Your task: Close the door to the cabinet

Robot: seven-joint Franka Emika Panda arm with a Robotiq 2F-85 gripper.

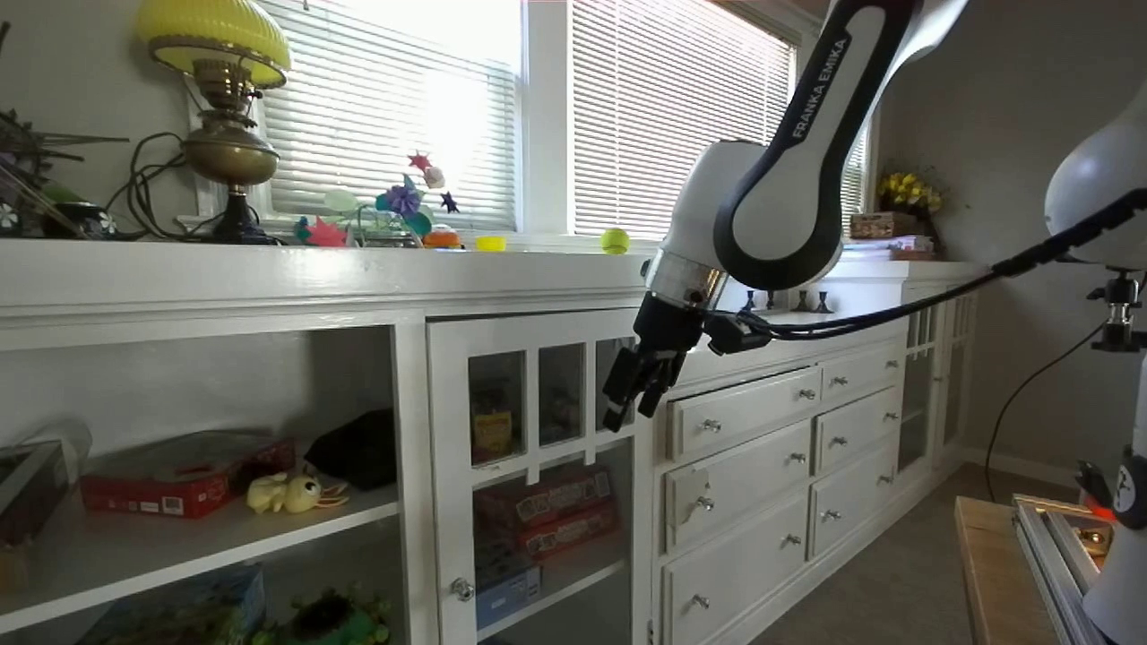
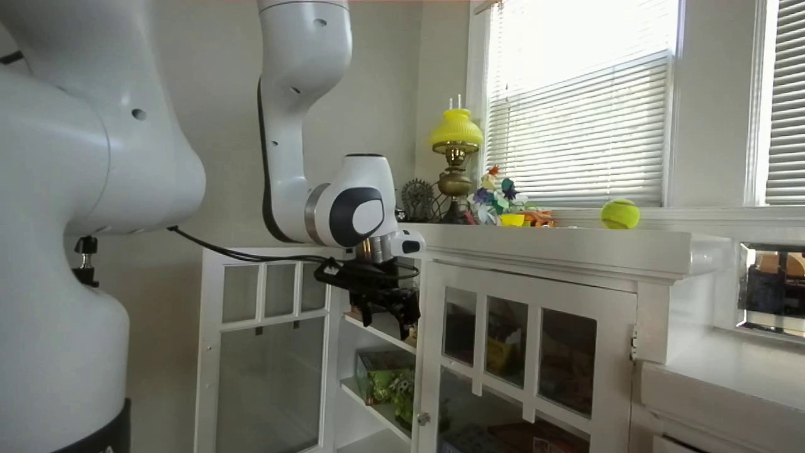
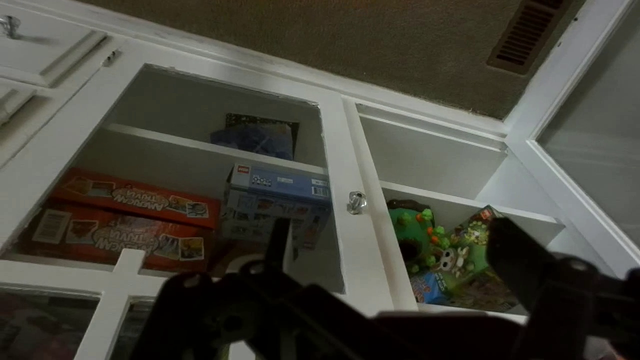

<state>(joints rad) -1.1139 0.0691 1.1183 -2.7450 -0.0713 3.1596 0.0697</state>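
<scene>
The white cabinet [image 1: 412, 484] has one glass-paned door [image 2: 270, 377] standing open, swung out from the far side of an open shelf section. That door's edge also shows at the right of the wrist view [image 3: 595, 130]; it is out of view in an exterior view. The neighbouring glass door [image 1: 452, 466] with a glass knob [image 3: 356, 202] looks shut or nearly so. My gripper [image 1: 630, 412] is raised in front of the cabinet, pointing down, in both exterior views [image 2: 387, 324]. In the wrist view its fingers [image 3: 390, 227] are wide apart with nothing between them.
A lamp [image 1: 228, 116], paper flowers [image 1: 403, 202] and a tennis ball [image 2: 620, 214] stand on the cabinet top. Toys and boxes [image 3: 450, 255] sit on the open shelves. Drawers [image 1: 744, 475] line the side beyond the closed door. A floor vent [image 3: 527, 35] lies below.
</scene>
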